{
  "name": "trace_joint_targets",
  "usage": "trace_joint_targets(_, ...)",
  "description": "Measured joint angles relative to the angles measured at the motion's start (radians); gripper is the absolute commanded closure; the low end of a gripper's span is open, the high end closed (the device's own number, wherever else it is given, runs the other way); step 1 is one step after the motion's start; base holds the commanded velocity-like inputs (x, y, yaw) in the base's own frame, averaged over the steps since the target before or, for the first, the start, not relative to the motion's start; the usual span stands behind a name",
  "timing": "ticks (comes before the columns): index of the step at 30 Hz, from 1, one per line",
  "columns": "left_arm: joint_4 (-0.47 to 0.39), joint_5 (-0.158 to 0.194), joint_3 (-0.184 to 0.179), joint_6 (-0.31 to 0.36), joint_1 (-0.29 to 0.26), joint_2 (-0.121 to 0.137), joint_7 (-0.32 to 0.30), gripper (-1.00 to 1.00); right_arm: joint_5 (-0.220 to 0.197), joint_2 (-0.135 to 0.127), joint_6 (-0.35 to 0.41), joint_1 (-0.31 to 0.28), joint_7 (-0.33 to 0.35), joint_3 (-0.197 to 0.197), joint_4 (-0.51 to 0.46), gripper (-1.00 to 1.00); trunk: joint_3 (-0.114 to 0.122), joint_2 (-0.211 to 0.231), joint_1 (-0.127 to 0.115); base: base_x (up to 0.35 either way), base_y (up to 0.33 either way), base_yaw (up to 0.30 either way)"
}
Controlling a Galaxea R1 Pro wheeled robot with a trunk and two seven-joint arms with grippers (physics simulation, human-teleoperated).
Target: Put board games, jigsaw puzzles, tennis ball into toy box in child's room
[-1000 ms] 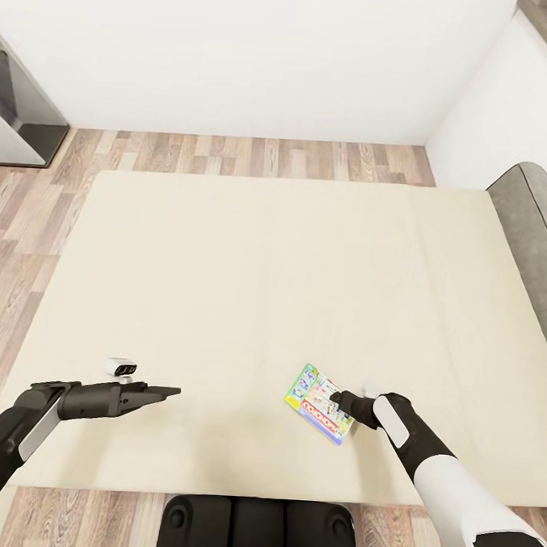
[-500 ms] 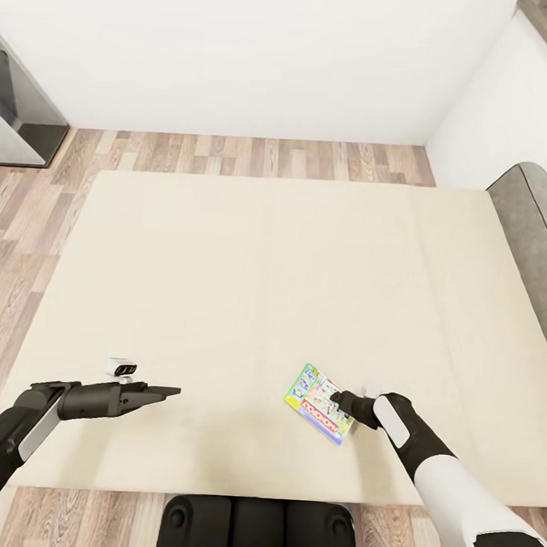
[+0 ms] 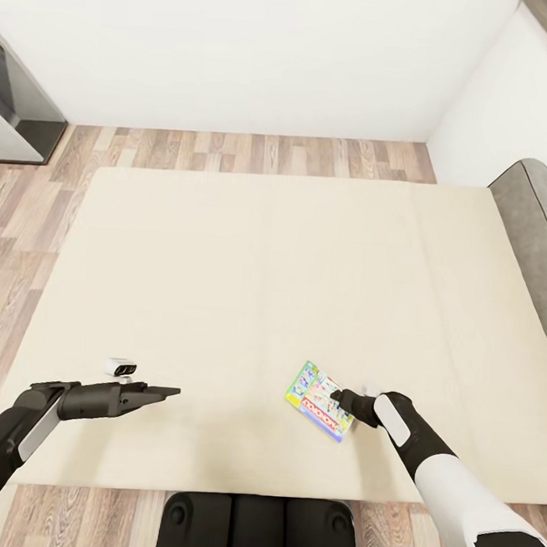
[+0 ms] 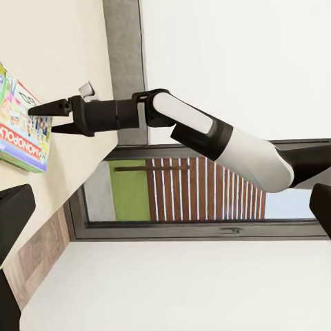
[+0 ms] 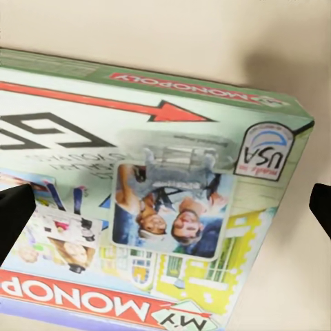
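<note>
A green-and-red-edged board game with big red lettering lies flat on the beige mattress of the bed at lower right of centre in the head view, as the right gripper hangs over the box's right-hand end. In the left wrist view, the right gripper's two dark fingers stand apart in a narrow V just above the lid, with nothing between them; in the right wrist view, the box lies close below the camera and dark fingertips sit at either edge of the frame, the left one overlapping the print. At lower left of the head view the left gripper points sideways toward the frame's centre, low over bare mattress and well apart from the game; its fingers are parted, as the left wrist view shows. A grey headboard curves along the right edge, and wood-plank floor runs between the bed's far side and the white wall across the top of the frame.
</note>
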Motion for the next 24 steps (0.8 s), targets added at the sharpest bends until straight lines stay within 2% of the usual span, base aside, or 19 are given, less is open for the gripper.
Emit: trace_joint_targets(24,0.000,0.000,0.000,0.000,0.000,0.000,0.000,-1.00,-0.004,0.000,-0.001,0.000,-0.001,0.002,-0.001,-1.00,-0.001,0.000,0.000,0.000,0.000,0.000)
